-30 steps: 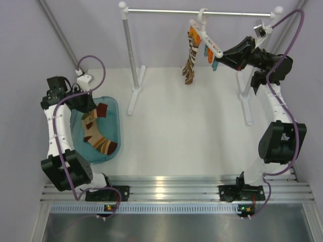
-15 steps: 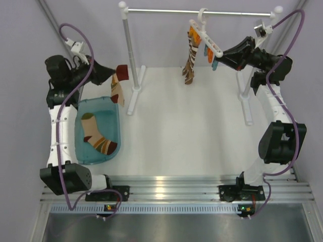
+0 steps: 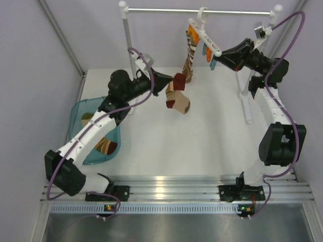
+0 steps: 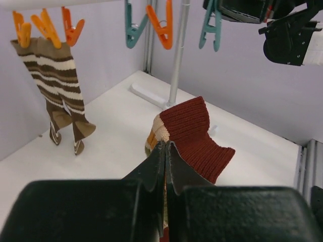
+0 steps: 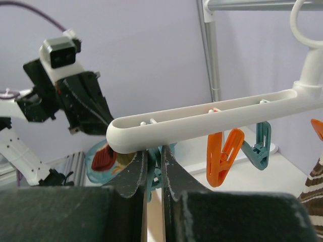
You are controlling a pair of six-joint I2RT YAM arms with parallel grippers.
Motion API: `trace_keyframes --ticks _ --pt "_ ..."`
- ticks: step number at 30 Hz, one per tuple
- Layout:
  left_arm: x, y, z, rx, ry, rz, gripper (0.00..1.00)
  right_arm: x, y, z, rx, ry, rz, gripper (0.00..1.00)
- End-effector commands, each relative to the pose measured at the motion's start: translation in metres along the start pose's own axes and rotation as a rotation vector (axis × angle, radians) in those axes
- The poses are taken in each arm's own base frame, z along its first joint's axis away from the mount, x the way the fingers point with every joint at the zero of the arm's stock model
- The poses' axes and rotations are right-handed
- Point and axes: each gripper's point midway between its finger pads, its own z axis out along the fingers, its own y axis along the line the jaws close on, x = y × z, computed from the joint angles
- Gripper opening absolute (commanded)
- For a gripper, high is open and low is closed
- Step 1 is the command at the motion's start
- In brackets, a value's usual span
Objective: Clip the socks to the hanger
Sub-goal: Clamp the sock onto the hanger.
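1. Metal rail (image 3: 202, 11) runs horizontally across the back, on two white posts.
2. Left post (image 3: 126, 38) is upright with a ball on top; its foot (image 4: 151, 95) lies flat on the table.
3. Right post (image 3: 247, 96) is partly hidden; its long foot rests on the table.
4. Translucent teal tub (image 3: 75, 121) sits at the table's left edge.
5. White table top (image 3: 202, 146), matte.
6. Ribbed aluminium rails (image 3: 166, 189) run along the near edge.
7. Lavender walls (image 3: 30, 75) stand on three sides.
8. Grey slanted pole (image 3: 60, 35) stands in the back-left corner.
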Motion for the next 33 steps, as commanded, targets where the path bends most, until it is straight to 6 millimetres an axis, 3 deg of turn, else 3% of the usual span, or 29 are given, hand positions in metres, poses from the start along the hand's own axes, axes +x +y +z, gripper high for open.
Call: trace_keyframes --ticks 1,2,6,12,19,23,26,33 --pt "-0.028 -0.002 0.016 -0.093 -0.209 0.213 0.00 -0.020 0.010 0.007 0.027 -0.085 0.009 0.00" --pt "-0.029 -0.015 0.020 -0.079 -0.239 0.231 0.00 -0.021 0.009 0.007 0.034 -0.094 0.020 0.00" --pt "-0.016 -0.024 0.031 -0.102 -0.278 0.315 0.00 -0.018 0.005 0.007 0.055 -0.108 0.057 0.00" --pt "-0.025 -0.037 0.047 -0.089 -0.380 0.389 0.00 -0.015 0.002 0.007 0.063 -0.114 0.075 0.00" --pt "-0.020 -0.025 0.071 -0.119 -0.359 0.241 0.00 -0.012 0.000 0.008 0.055 -0.104 0.078 0.00" --pt "-0.015 -0.013 0.079 -0.173 -0.336 0.022 0.00 -0.013 -0.002 0.008 0.060 -0.107 0.081 0.00" --pt "-0.013 -0.014 0.082 -0.175 -0.339 -0.097 0.00 -0.012 -0.005 0.007 0.070 -0.112 0.094 0.00" --pt "-0.012 -0.019 0.089 -0.143 -0.347 -0.155 0.00 -0.009 -0.010 0.008 0.089 -0.125 0.119 0.00"
